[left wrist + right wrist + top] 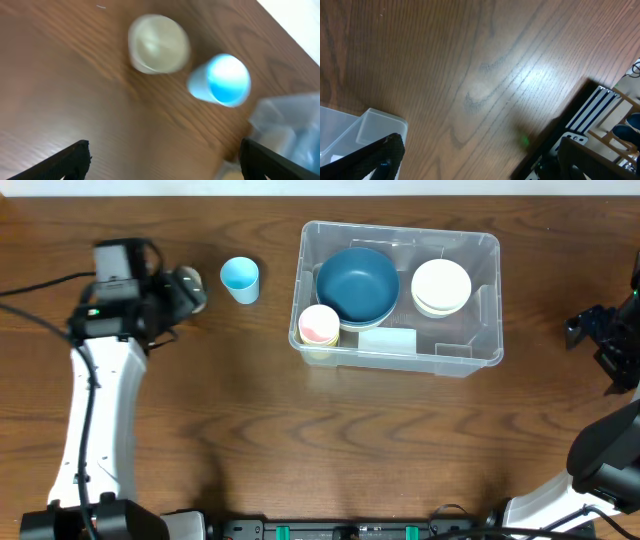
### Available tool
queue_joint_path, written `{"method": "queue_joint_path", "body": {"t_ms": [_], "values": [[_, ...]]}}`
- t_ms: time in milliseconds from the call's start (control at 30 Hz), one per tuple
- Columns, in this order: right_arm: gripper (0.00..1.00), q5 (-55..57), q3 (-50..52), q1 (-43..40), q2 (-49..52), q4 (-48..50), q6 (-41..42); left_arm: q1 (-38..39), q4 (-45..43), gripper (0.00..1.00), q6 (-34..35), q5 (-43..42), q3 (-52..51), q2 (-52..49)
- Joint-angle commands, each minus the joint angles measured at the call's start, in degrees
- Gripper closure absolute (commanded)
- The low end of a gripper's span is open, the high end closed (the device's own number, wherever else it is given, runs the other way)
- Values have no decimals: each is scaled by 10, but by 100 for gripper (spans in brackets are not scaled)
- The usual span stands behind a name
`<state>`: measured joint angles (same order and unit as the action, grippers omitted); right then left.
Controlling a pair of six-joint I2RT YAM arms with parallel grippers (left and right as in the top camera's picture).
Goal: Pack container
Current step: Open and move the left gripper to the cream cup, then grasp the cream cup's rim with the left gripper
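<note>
Overhead, the container (472, 332) sits on brown wood-grain table (300, 440) (left pincer (165, 150) and right pincer (480, 147) both released).

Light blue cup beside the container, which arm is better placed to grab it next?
Left. The left gripper hovers open right by the light blue cup, on that side of the container. The right gripper sits beyond the container's far side.

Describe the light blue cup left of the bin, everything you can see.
The light blue cup is a small, plain, tapered tumbler, plastic by the look, with a paler rim and a brighter blue inside. It stands upright, mouth up, seemingly empty, on the wooden table. It is left of the container and right of a whitish cup, touching neither. Nothing holds it.
</note>
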<state>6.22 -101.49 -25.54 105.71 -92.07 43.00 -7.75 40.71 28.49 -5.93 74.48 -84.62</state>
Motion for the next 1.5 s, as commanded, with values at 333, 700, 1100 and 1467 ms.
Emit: {"method": "queue_joint_path", "body": {"t_ms": [333, 700, 1100, 1467], "values": [[1, 7, 1, -1, -3, 0, 7, -25, 94, 1, -2, 30, 146, -148], [1, 6, 1, -1, -3, 0, 7, -28, 116, 1, 7, 56, 234, -269], [1, 7, 1, 0, -3, 0, 7, -55, 100, 1, 11, 56, 234, -321], [1, 6, 1, -1, -3, 0, 7, -55, 84, 0, -2, 51, 234, -342]]}}
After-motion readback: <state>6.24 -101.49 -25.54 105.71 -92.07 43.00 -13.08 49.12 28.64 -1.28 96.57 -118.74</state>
